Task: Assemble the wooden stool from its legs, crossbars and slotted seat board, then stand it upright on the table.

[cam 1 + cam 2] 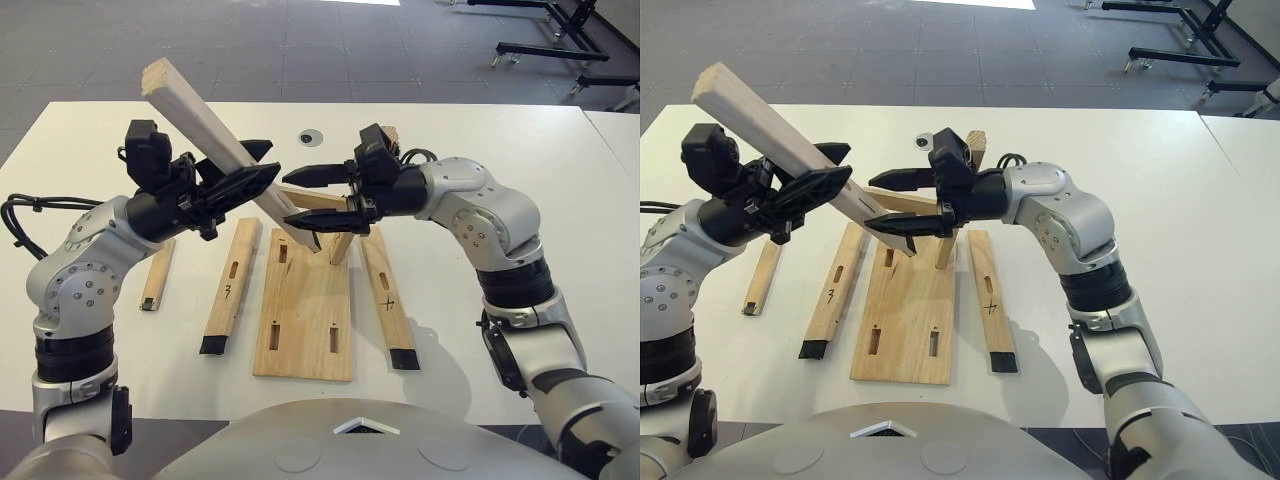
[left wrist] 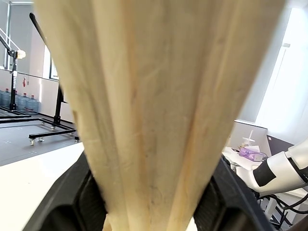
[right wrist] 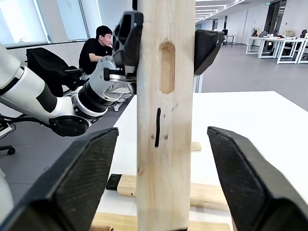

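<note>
The left gripper [image 1: 252, 166] clamps a leg [image 1: 195, 108] that slants, high end far-left, low end above the seat board [image 1: 305, 325]. The right gripper [image 1: 298, 197] is wide open around the low end, not touching.

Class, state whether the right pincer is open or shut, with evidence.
Open: the fingers of the right pincer flank the wooden leg held by the left pincer, with a visible gap on each side.

You're in an open-plan office used as a robot lab: the white surface [image 1: 80, 150] stands on grey tiled floor [image 1: 250, 40], black wheeled frames [image 1: 540, 50] far right, rows of white desks [image 3: 284, 45], tall windows [image 3: 72, 17], water bottles [image 2: 21, 102].
</note>
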You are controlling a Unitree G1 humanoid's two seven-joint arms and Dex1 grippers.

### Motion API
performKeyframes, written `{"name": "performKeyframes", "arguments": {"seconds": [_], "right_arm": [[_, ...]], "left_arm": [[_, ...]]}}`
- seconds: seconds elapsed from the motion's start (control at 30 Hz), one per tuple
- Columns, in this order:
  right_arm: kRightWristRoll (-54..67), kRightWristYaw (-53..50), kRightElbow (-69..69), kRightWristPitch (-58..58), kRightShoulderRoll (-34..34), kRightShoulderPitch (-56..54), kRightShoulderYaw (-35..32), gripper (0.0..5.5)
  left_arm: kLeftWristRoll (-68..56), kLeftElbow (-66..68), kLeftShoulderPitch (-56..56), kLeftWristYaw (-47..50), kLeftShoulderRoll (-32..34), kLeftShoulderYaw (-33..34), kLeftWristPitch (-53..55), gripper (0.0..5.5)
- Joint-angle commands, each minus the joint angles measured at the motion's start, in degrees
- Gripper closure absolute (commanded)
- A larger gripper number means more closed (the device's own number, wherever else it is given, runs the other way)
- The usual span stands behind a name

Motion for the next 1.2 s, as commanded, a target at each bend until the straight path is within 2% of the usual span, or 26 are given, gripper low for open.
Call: {"name": "performKeyframes", "arguments": {"seconds": [0.03, 0.2, 0.3, 0.43, 0.6, 0.73, 1.0, 1.2], "right_arm": [[1.5, 1.0, 0.5, 0.7, -2.2, 0.2, -3.4, 1.37], [4.9, 0.8, 2.2, 0.9, -3.6, -2.3, -10.0, 0.60], [6.4, 0.3, 3.9, 0.9, -3.7, -4.1, -12.9, 0.60], [8.9, -0.6, 3.4, 1.5, -2.5, -6.7, -14.6, 0.60], [10.3, -3.4, 6.2, 0.8, -0.9, -10.4, -17.0, 0.60], [10.0, -6.4, 11.2, 0.1, -0.3, -13.0, -19.8, 0.60], [9.3, -7.1, 11.1, 0.0, -0.3, -12.7, -19.2, 0.60], [8.7, -7.0, 11.4, -0.3, -0.2, -12.6, -18.2, 0.60]], "left_arm": [[-0.1, 0.5, 1.4, -0.8, 0.7, 2.1, -0.7, 3.46], [-1.8, 0.6, 4.1, -3.4, 3.9, 6.2, 0.5, 3.47], [1.9, 1.5, 6.2, -6.3, 7.5, 6.9, -0.3, 3.47], [11.4, 5.2, 6.6, -8.5, 10.5, 3.7, -4.0, 3.47], [19.8, 9.5, 4.6, -6.5, 8.4, 1.1, -9.9, 3.47], [25.4, 12.9, 3.0, -4.9, 3.9, 1.2, -20.3, 3.47], [34.2, 22.1, -2.0, -0.7, -2.4, -0.6, -34.8, 3.47], [24.3, 30.6, -6.0, -15.4, -4.3, 0.3, -35.3, 3.47]]}}
